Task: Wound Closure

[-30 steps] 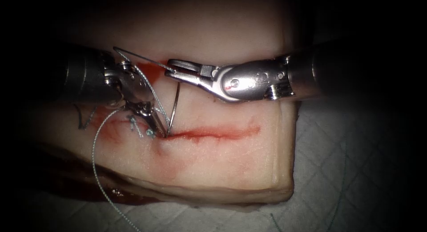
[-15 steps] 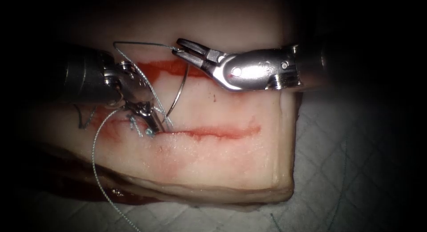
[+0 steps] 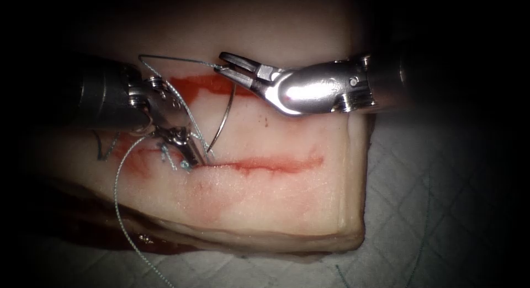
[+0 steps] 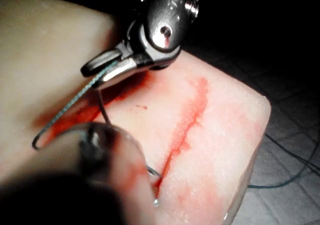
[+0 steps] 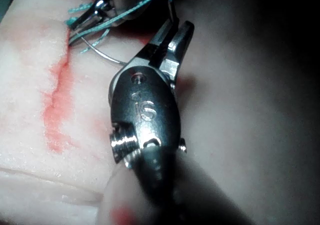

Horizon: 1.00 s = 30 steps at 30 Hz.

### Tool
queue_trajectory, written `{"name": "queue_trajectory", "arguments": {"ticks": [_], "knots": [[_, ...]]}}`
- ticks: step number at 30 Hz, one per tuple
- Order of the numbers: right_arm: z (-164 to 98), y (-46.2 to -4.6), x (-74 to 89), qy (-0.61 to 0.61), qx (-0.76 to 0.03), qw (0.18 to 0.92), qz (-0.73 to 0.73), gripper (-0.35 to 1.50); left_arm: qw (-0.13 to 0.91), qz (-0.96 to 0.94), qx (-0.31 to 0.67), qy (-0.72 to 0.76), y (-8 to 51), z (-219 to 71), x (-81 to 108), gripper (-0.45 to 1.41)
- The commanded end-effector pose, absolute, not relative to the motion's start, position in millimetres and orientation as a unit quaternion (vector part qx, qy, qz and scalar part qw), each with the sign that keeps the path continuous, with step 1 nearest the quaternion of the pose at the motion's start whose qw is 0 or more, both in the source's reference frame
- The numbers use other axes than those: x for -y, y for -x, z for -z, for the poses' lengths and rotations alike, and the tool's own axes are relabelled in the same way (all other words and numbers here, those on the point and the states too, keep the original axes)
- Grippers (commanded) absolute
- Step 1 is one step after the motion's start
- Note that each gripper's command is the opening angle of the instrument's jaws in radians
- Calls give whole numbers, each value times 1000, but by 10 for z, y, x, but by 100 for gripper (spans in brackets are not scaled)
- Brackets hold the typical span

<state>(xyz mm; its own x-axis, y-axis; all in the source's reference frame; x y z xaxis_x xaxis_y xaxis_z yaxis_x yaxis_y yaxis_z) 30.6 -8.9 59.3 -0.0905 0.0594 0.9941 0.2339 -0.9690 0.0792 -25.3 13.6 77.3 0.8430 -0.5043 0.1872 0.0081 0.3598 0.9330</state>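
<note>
Nearest you, along the lower edge of the endoscope frame, the quilted cloth (image 3: 419,211) is lying under the tissue (image 3: 265,205), with a strand of thread (image 3: 118,211) trailing down across the tissue's lower left. At mid-frame the cut (image 3: 270,165) is running left to right, red fluid (image 3: 193,85) pooling above it. At the cut's left end your left hand (image 3: 193,155) is resting with its tips at the wound edge; its jaws are closed, but you cannot tell what they are holding. The needle (image 3: 223,120) is arching upward from that spot, its lower tip just beside the cut's left end. Farther back, in the upper centre, your right hand (image 3: 229,64) is gripping the needle near its upper, thread-bearing end, jaws closed on it.
</note>
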Motion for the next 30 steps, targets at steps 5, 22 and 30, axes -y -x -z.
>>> {"name": "queue_trajectory", "arguments": {"ticks": [5, 22, 30], "knots": [[-598, -314, 87, 678, 95, 42, 728, -35, 792, 161, 229, -542, 259, -777, -138, -45], [-590, -298, 78, 675, 101, 20, 730, -35, 792, 160, 229, -542, 259, -776, -137, -45], [-586, -292, 71, 670, 119, 29, 733, -35, 792, 160, 229, -542, 259, -776, -137, -45]]}}
